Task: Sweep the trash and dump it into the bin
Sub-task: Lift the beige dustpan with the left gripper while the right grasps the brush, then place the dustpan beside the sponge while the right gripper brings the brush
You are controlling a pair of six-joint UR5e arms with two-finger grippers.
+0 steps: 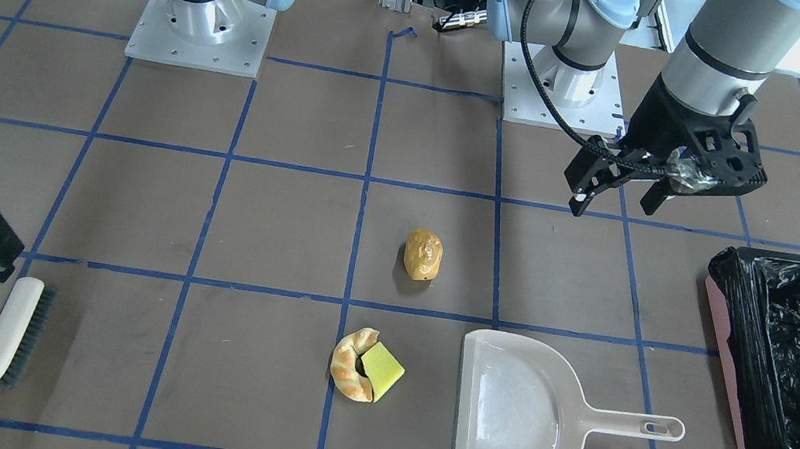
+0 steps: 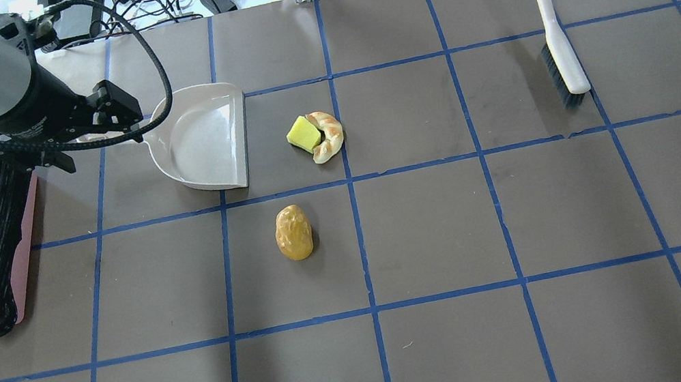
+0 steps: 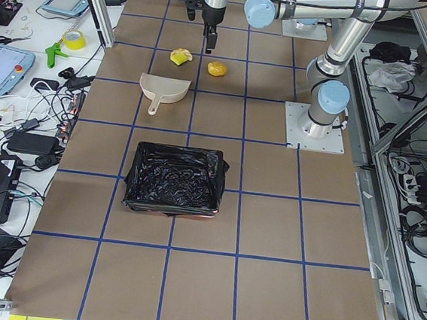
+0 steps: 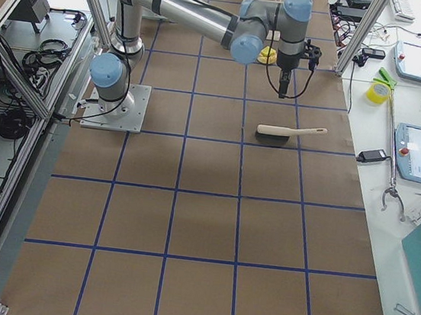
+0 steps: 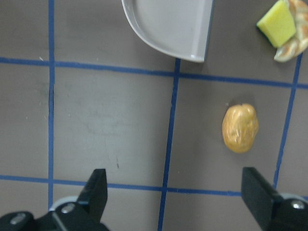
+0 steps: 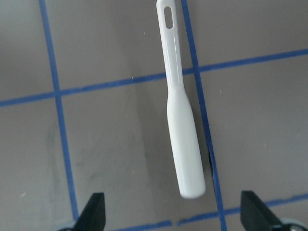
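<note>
Your bin (image 1: pixel 734 326) sits at the table's left edge, and only its crinkled black liner shows inside. The dustpan (image 1: pixel 506 419) lies flat near the edge opposite the robot, with its handle pointing at the bin and its mouth facing the trash. All three pieces lie on the table outside both. The golden lump (image 1: pixel 423 254) is near the middle. The pastry (image 1: pixel 347 366) and the sponge (image 1: pixel 383 369) touch each other near the dustpan's mouth.

Your left gripper (image 5: pixel 177 192) hangs above the table with its jaws wide apart and holds nothing. In its wrist view the lump lies below, closer to one finger. Your right gripper (image 6: pixel 174 209) hovers toward the far right corner, jaws also wide and gripping nothing. The brush (image 6: pixel 183 144) lies on the table with its handle under the gap.
</note>
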